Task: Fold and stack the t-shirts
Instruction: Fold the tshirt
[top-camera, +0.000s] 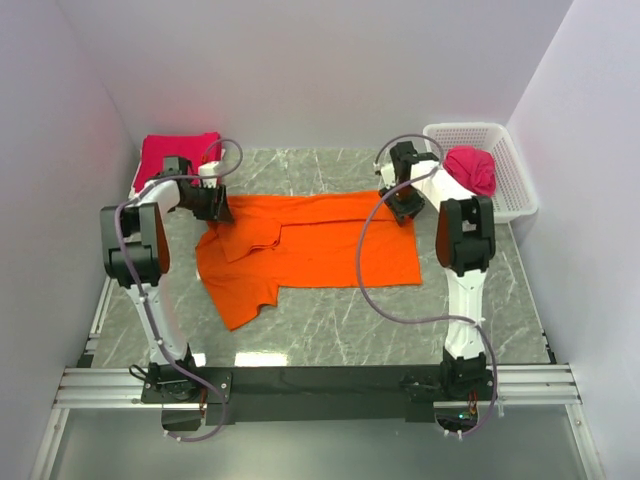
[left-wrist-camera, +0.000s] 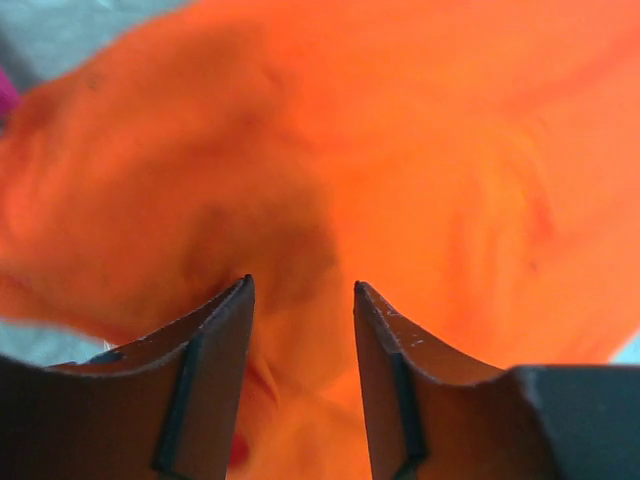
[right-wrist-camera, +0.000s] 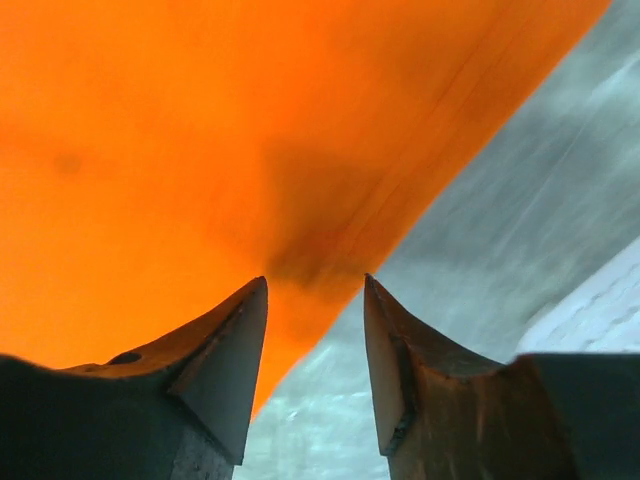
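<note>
The bright orange t-shirt (top-camera: 310, 250) lies spread on the marble table, one sleeve trailing toward the front left. My left gripper (top-camera: 222, 213) sits at the shirt's far left corner; in the left wrist view its open jaws (left-wrist-camera: 300, 290) straddle bunched orange cloth (left-wrist-camera: 400, 150). My right gripper (top-camera: 405, 208) sits at the shirt's far right corner; in the right wrist view it is open (right-wrist-camera: 315, 285) over the shirt's hem edge (right-wrist-camera: 200, 150). A folded crimson-pink shirt (top-camera: 175, 155) lies at the back left. Another crimson-pink shirt (top-camera: 472, 168) lies crumpled in the basket.
A white lattice basket (top-camera: 500, 165) stands at the back right against the wall. White walls close in the table on three sides. Bare marble (top-camera: 330, 320) shows in front of the orange shirt, and the rail with the arm bases (top-camera: 320, 385) runs along the near edge.
</note>
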